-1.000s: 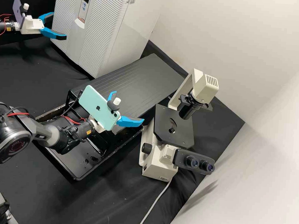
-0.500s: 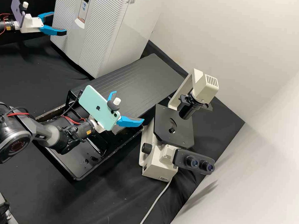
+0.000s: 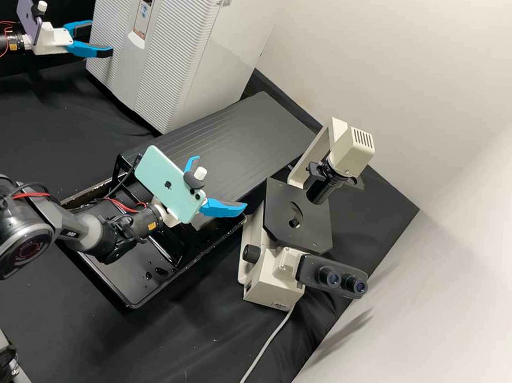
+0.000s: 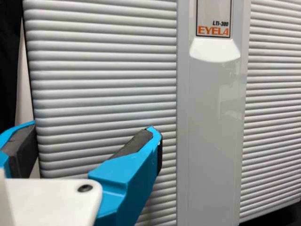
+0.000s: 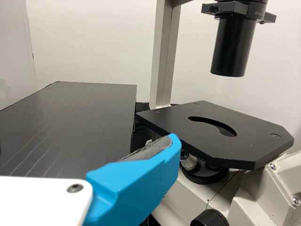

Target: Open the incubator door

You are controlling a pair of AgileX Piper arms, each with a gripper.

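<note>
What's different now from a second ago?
The left gripper, near the incubator, has shifted slightly toward the high view's upper left. Nothing was grabbed or let go. The right gripper, the microscope and the closed incubator door stayed as they were.

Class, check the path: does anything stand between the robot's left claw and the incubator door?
Nothing visible does. The white left claw with two bright blue fingers is at the side edge of the white, horizontally ribbed door, one finger in front of it.
</note>
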